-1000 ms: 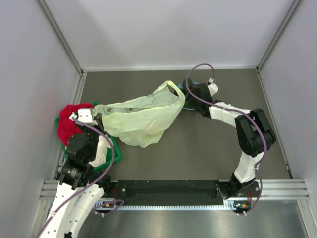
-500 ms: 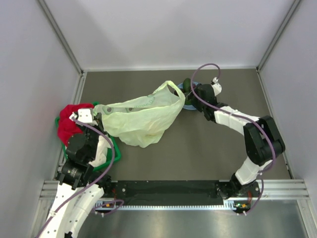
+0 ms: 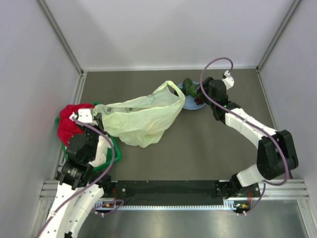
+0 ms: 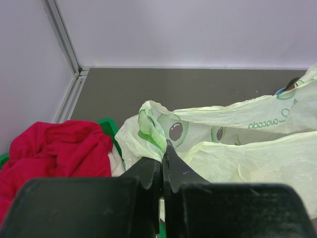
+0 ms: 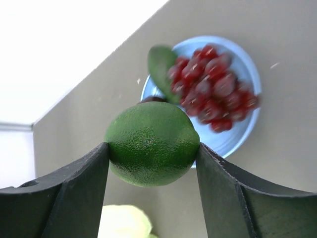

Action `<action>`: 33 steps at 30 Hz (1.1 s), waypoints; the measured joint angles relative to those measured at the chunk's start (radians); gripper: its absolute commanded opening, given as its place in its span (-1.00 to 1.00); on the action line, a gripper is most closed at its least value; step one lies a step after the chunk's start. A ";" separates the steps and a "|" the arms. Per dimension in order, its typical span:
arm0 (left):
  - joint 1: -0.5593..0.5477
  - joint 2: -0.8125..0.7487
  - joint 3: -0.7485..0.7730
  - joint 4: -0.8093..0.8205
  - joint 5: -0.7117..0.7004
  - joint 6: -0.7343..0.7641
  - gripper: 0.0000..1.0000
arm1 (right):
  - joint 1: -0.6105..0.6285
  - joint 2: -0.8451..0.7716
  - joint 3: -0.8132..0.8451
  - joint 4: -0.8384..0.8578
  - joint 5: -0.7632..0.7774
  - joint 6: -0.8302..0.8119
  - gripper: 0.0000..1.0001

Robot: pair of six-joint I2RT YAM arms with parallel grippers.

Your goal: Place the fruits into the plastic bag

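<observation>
Right gripper (image 5: 152,148) clamped on the green fruit (image 5: 152,131), held over the blue plate (image 5: 233,136) edge. Grape bunch (image 5: 210,87) lies on that plate. Plastic bag (image 3: 141,119) lies at the plate's 8 o'clock. The left gripper (image 4: 162,168) pinches its left end, jaws narrow.

Blue plate (image 5: 234,140) — red cloth (image 4: 54,148)

you get soft, even light with faint shadows; your right wrist view blows out white upper left, and the grape bunch (image 5: 210,89) blurs.
</observation>
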 measured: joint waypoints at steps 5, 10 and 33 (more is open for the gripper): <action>0.000 0.000 -0.001 0.001 0.020 0.000 -1.00 | -0.019 -0.109 -0.012 -0.034 0.055 -0.061 -0.05; 0.000 0.000 -0.002 0.002 0.024 0.000 -1.00 | -0.021 -0.250 -0.014 -0.052 0.101 -0.114 -0.07; 0.000 0.008 -0.002 0.006 0.031 0.000 -1.00 | 0.330 -0.299 0.149 -0.039 0.077 -0.328 -0.11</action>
